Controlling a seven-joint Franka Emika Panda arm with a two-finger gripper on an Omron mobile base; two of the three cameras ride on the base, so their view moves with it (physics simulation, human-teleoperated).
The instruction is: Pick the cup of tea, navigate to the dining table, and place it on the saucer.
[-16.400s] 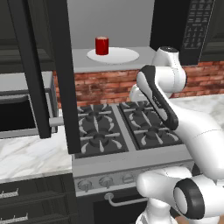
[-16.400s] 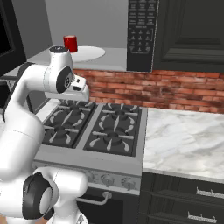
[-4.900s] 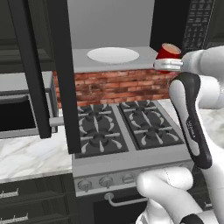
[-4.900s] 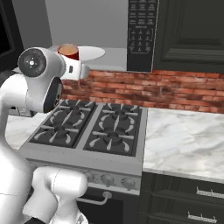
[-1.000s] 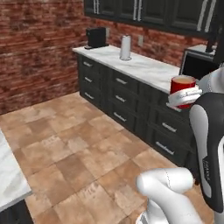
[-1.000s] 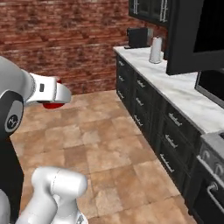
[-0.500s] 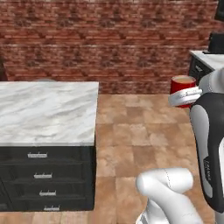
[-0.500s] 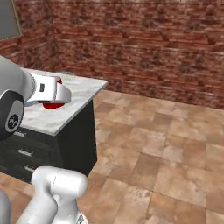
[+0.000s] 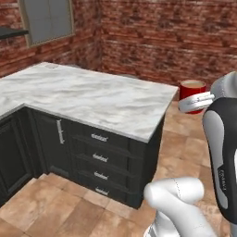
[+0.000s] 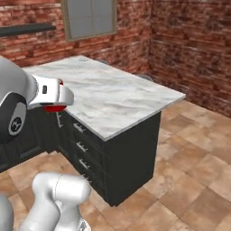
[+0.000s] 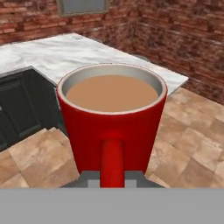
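the cup of tea point(image 11: 112, 122) sits upright and close in the hand view, handle facing the camera, brown tea near its pale rim. the jaws are closed on the cup of tea, holding it in the air above the tiled floor point(image 9: 185, 148). in the left base view it hangs off the corner of the marble desk point(image 9: 92, 95), apart from it. beyond stand the brick wall point(image 9: 166, 32) and a window point(image 10: 90, 16).

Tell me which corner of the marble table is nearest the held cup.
The outer corner of the dining table, jutting toward the brick wall. In the left base view it sits right beside the cup of tea; the other corners lie farther left.
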